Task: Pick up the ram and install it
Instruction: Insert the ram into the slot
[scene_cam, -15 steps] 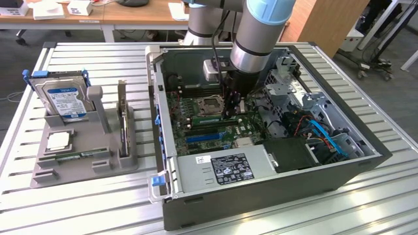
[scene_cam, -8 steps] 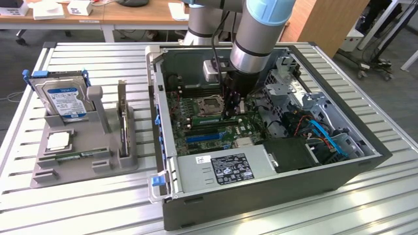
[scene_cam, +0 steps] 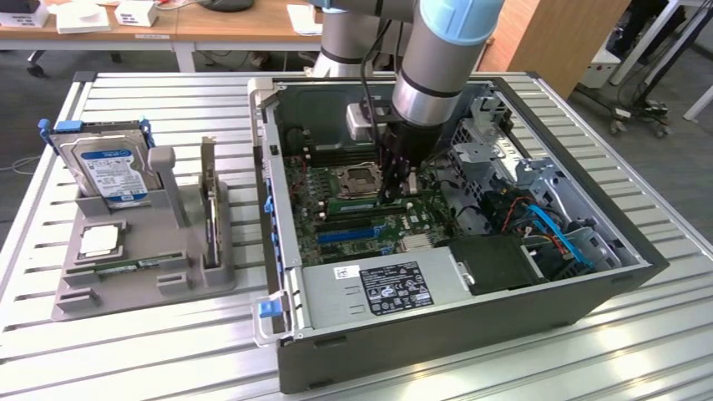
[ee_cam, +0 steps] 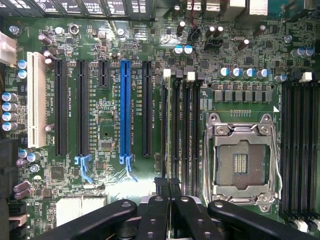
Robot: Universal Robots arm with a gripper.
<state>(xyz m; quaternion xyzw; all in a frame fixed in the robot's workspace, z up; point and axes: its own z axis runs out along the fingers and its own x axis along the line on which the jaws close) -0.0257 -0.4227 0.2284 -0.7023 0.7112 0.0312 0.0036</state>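
Observation:
My gripper (scene_cam: pixel 396 194) reaches down inside the open computer case (scene_cam: pixel 624 276), right over the motherboard beside the empty processor socket (ee_cam: pixel 240 162). Its dark fingers (ee_cam: pixel 155 210) are shut together on the ram (ee_cam: pixel 168 125). There the ram appears edge-on as a thin strip running along the black memory slots (ee_cam: pixel 187 130) next to the socket. From the exterior view, the ram (scene_cam: pixel 354 203) is a short green stick low against the board, just to the exterior view's left of the gripper.
A grey holder (scene_cam: pixel 134 288) on the slatted table holds a blue-labelled hard drive (scene_cam: pixel 109 171), an upright expansion card (scene_cam: pixel 209 196) and another thin green stick (scene_cam: pixel 136 266) lying at its front. Blue cables (scene_cam: pixel 557 234) and a grey power supply (scene_cam: pixel 496 263) crowd the case.

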